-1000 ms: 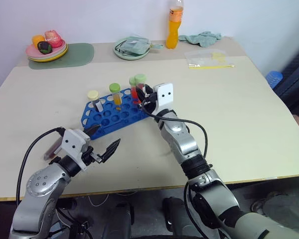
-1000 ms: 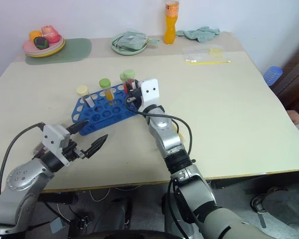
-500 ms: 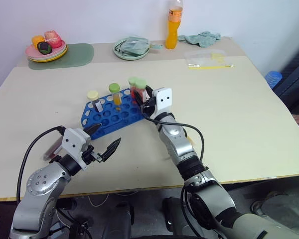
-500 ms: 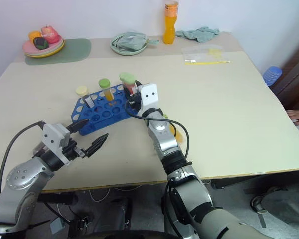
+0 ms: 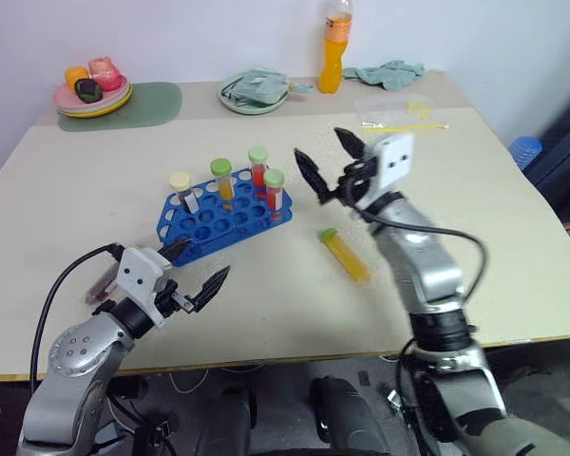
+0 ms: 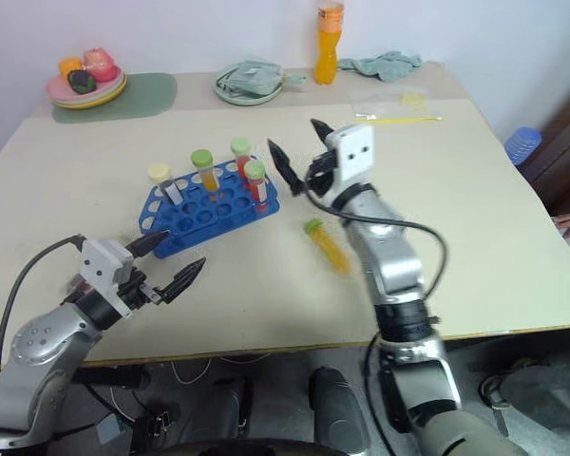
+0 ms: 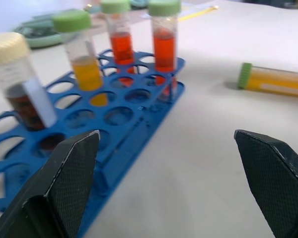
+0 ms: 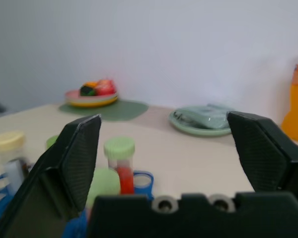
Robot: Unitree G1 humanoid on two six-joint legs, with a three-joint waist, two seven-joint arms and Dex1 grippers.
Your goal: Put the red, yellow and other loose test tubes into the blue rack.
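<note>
Now we are withdrawing the right gripper from the blue rack, leaving a red tube seated.

We are lifting it up and away with its jaws spread wide and empty; a second earlier it was clamped on the red tube at the rack's near corner. Four tubes are standing in the rack, including the yellow-orange tube. We are holding the left gripper open, empty and idle. One yellow tube and one dark tube are lying loose on the table, so two placements are remaining.
</note>
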